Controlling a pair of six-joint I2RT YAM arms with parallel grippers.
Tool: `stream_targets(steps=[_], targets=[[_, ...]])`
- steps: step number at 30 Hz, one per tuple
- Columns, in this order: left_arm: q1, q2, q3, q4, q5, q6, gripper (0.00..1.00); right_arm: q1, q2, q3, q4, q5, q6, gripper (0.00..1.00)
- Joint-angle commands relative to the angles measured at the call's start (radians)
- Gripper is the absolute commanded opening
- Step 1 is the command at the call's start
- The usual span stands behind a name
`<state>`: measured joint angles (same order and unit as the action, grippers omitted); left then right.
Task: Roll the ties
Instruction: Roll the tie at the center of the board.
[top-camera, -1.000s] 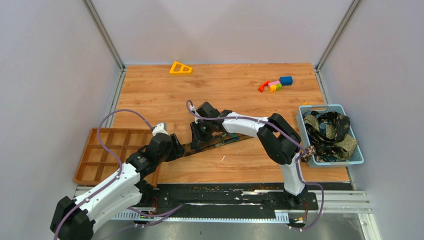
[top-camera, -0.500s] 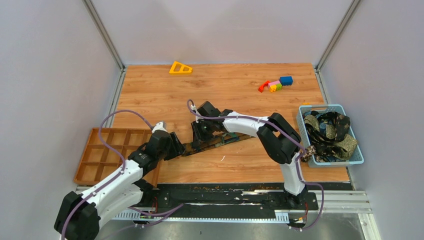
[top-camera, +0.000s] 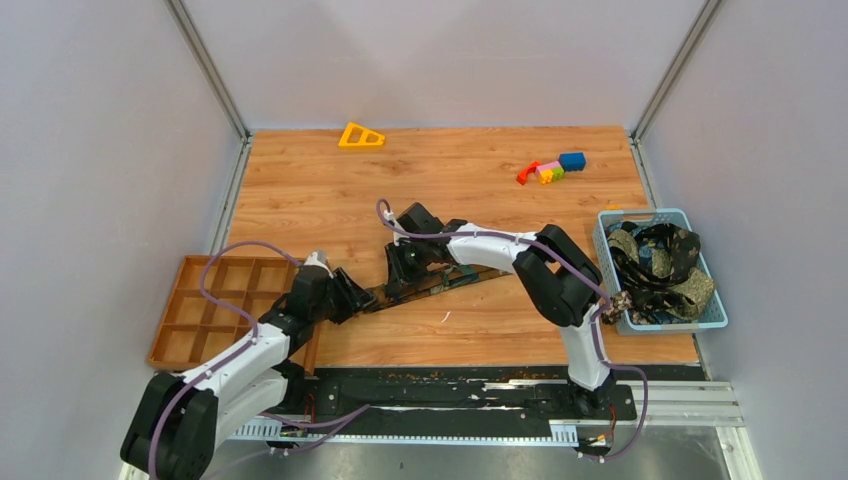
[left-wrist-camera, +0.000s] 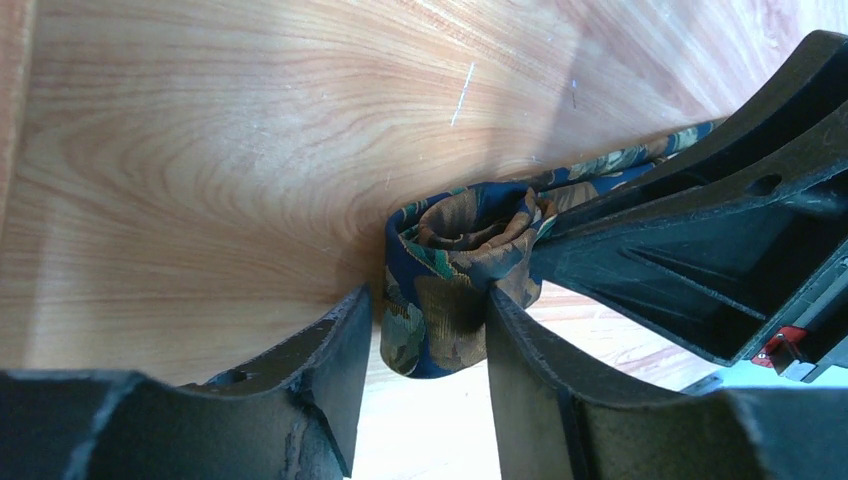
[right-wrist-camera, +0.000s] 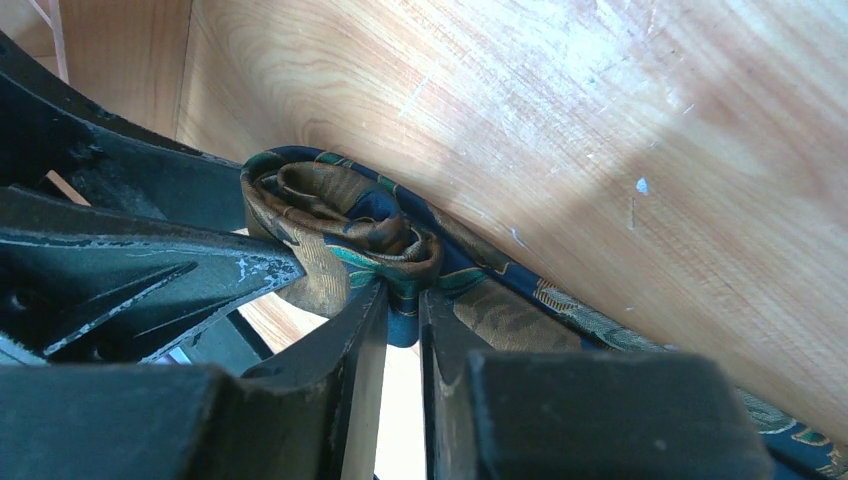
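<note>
One tie (top-camera: 450, 283) lies slantwise on the wooden table, its left end wound into a small roll (left-wrist-camera: 450, 270). My left gripper (top-camera: 352, 297) is open, its fingers either side of the roll (left-wrist-camera: 425, 300); the cloth touches the right finger, with a gap at the left one. My right gripper (top-camera: 398, 275) is shut on a fold of the tie right beside the roll (right-wrist-camera: 403, 295). The roll (right-wrist-camera: 330, 210) also shows in the right wrist view. More ties (top-camera: 660, 262) lie piled in a blue basket (top-camera: 640, 213).
An orange compartment tray (top-camera: 165, 330) sits at the near left beside my left arm. A yellow triangle (top-camera: 361, 135) lies at the far edge. Colourful toy blocks (top-camera: 550, 168) lie at the far right. Grey walls close the table on three sides.
My left arm's elbow has swung up and to the right in the picture while its gripper stayed at the tie's rolled end. The right arm has barely moved.
</note>
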<state>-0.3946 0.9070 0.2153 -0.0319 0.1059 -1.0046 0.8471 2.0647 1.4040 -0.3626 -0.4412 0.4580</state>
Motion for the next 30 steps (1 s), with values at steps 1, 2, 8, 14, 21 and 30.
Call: stream_targets(steps=[1, 2, 8, 14, 21, 30], targets=[[0.020, 0.031, -0.037, 0.118, 0.053, -0.054, 0.51, -0.005, 0.041, -0.024, 0.010, 0.023, -0.013, 0.18], [0.022, 0.041, -0.038, 0.124, 0.054, -0.054, 0.50, -0.005, 0.040, -0.025, 0.010, 0.022, -0.013, 0.18], [0.023, 0.100, -0.041, 0.175, 0.062, -0.049, 0.44, -0.005, 0.040, -0.028, 0.009, 0.020, -0.013, 0.17], [0.023, 0.156, -0.027, 0.214, 0.087, -0.027, 0.26, -0.006, 0.023, -0.026, -0.001, 0.014, -0.013, 0.17], [0.023, 0.107, 0.061, 0.001, 0.037, 0.096, 0.14, -0.005, -0.048, 0.024, -0.071, 0.019, -0.030, 0.25], [0.023, 0.038, 0.192, -0.282, -0.059, 0.228, 0.10, 0.015, -0.145, 0.048, -0.080, 0.054, -0.009, 0.27]])
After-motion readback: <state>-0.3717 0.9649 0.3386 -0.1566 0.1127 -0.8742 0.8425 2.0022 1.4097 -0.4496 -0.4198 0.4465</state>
